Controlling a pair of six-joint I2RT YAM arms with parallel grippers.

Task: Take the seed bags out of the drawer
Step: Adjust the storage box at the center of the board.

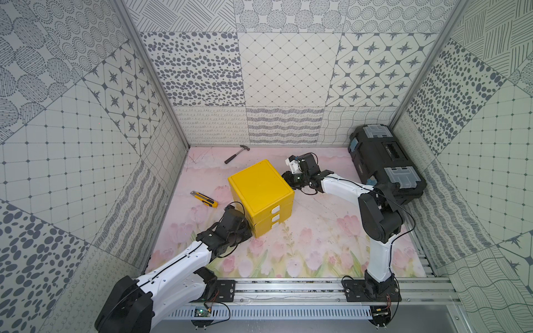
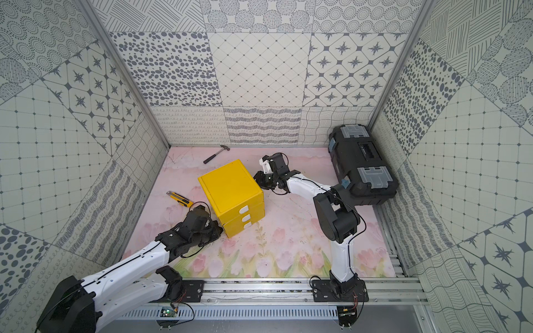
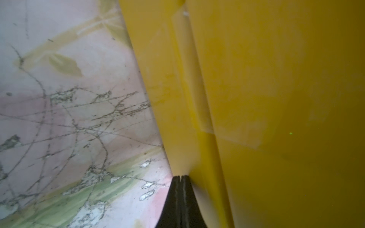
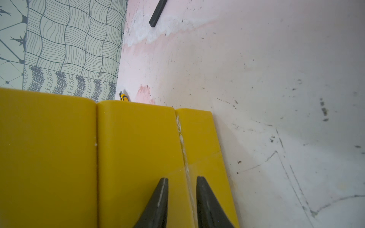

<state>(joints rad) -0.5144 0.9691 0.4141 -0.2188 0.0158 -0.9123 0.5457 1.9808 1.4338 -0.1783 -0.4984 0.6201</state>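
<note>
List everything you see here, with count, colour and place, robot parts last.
drawer unit: one, yellow, three white handles, mid-table
hammer: one, black handle, behind the unit
utility knife: one, yellow and black, left arm's side
toolbox: one, black, grey latches, far corner, right arm's side
table: one, pink floral
seed bags: none in view
left gripper: one, black, jaws shut, unit's near corner
right gripper: one, black, jaws apart, unit's far side
</note>
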